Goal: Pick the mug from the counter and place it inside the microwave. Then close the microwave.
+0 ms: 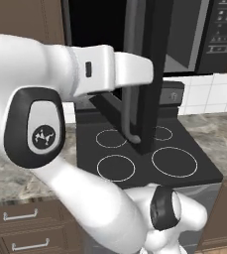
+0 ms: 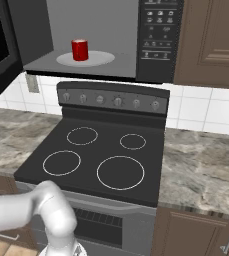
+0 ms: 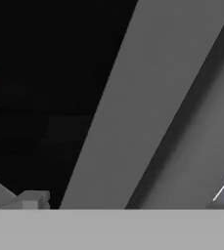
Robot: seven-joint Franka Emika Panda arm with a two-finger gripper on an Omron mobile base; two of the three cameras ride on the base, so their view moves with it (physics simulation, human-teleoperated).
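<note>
The red mug (image 2: 79,50) stands upright on the white turntable plate (image 2: 98,59) inside the open microwave (image 2: 156,40). The dark-glass door (image 1: 152,99) swings out over the stove, its long grey handle (image 1: 130,99) facing me. My white hand (image 1: 132,69) reaches up against the handle side of the door, and the door hides the fingers. In the hand view the grey handle (image 3: 128,112) runs diagonally very close, with dark door glass (image 3: 35,97) to its left. Nothing is seen between the fingers.
A black glass stove (image 2: 101,155) with white rings and a knob panel (image 2: 111,100) sits below the microwave. Marbled counter (image 2: 201,165) flanks it on both sides, over brown drawers (image 1: 21,218). The microwave's button panel (image 2: 158,30) is at the right.
</note>
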